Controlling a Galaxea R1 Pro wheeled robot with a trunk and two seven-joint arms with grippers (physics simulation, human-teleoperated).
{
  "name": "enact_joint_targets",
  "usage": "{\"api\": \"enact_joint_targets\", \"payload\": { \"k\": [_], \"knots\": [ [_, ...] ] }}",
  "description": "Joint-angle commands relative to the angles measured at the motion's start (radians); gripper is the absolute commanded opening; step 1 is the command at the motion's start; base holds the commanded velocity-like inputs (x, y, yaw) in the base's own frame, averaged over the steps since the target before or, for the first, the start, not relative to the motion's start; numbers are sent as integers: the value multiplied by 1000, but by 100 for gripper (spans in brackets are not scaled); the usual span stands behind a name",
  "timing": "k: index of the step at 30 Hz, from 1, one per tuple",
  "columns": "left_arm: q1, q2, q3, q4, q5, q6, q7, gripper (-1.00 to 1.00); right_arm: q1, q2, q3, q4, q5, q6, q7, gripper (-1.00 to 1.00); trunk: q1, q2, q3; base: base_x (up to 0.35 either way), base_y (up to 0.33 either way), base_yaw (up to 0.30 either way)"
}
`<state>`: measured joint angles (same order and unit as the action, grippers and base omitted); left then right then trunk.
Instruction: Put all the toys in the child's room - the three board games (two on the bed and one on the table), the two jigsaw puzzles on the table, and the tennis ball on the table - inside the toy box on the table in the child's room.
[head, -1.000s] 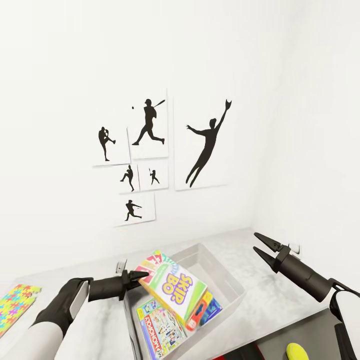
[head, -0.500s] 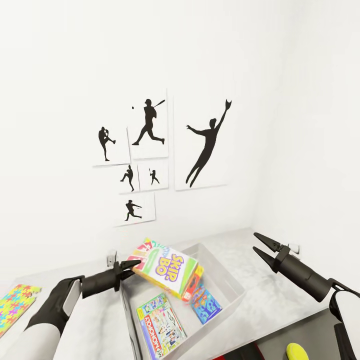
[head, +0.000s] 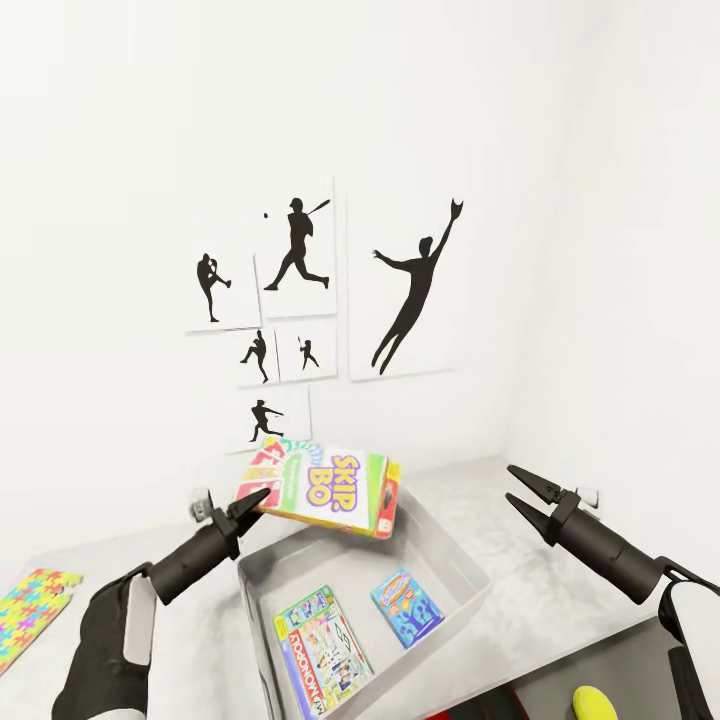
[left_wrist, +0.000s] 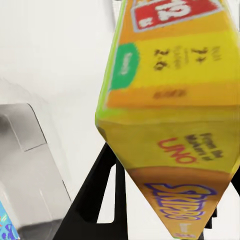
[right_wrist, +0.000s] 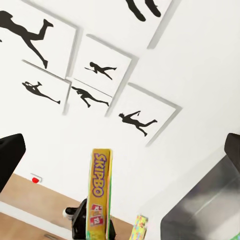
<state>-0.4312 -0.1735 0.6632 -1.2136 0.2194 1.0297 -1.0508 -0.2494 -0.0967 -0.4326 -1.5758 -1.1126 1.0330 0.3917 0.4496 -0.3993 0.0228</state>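
While the Skip-Bo board game (head: 325, 492) hangs in the air above the far-left corner of the toy box (head: 455, 560), the left gripper (head: 250, 505) has its fingers clamped on the box's left end and holds it nearly level, cover facing the head camera. From the left wrist view the same game (left_wrist: 170, 125) looms close and blurred, yellow and orange sides turned to the lens, a black finger (left_wrist: 95, 200) showing beneath it. The right wrist view catches it edge-on (right_wrist: 100, 192), standing tall before the white wall.

Down inside the toy box lie two more board games, flat on its floor: a Monopoly box (head: 322, 650) toward the near-left side and a smaller blue one (head: 407, 606) toward the right side. The bin sits on the table (head: 520, 590), close to its far edge.

And over by the table's left edge, a jigsaw puzzle (head: 32, 606) lies flat, well apart from the bin. At the lower right, past the table's near edge, a yellow-green tennis ball (head: 592, 703) rests on a darker surface.

The right gripper (head: 522, 489) hovers above the table's right side, fingers spread apart and holding nothing. Black silhouette wall pictures (head: 320, 305) of ball players hang on the white wall behind.
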Motion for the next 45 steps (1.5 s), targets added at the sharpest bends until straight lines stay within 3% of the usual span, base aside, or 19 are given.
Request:
{"api": "enact_joint_targets", "payload": {
  "k": [1,12,17,20,27,30,34,45],
  "knots": [
    [8,-1,8,-11,-4,3,-4,-100,-1,0,-2,0,10,4,10,100,0,-1,0,0,0,0],
    [88,-1,43,-38,-1,8,22,-100,-1,0,-2,1,10,4,10,100,0,-1,0,0,0,0],
    [100,-1,48,-26,0,11,81,-100,-1,0,-1,0,10,3,10,100,0,-1,0,0,0,0],
    [102,-1,20,-17,-1,15,93,-100,-1,0,11,1,11,3,10,100,0,-1,0,0,0,0],
    [138,-1,-83,-11,-1,16,99,-100,-1,-1,26,2,11,2,10,100,0,-1,0,0,0,0],
    [147,-1,-105,-10,0,16,100,-100,-1,-2,26,2,11,2,10,100,0,-1,0,0,0,0],
    [158,-1,-112,-9,6,16,99,-100,-1,-3,26,2,11,2,10,100,0,-1,0,0,0,0],
    [175,-1,-111,63,96,9,101,-100,-1,-2,26,2,11,2,10,100,0,-1,0,0,0,0]
  ]
}}
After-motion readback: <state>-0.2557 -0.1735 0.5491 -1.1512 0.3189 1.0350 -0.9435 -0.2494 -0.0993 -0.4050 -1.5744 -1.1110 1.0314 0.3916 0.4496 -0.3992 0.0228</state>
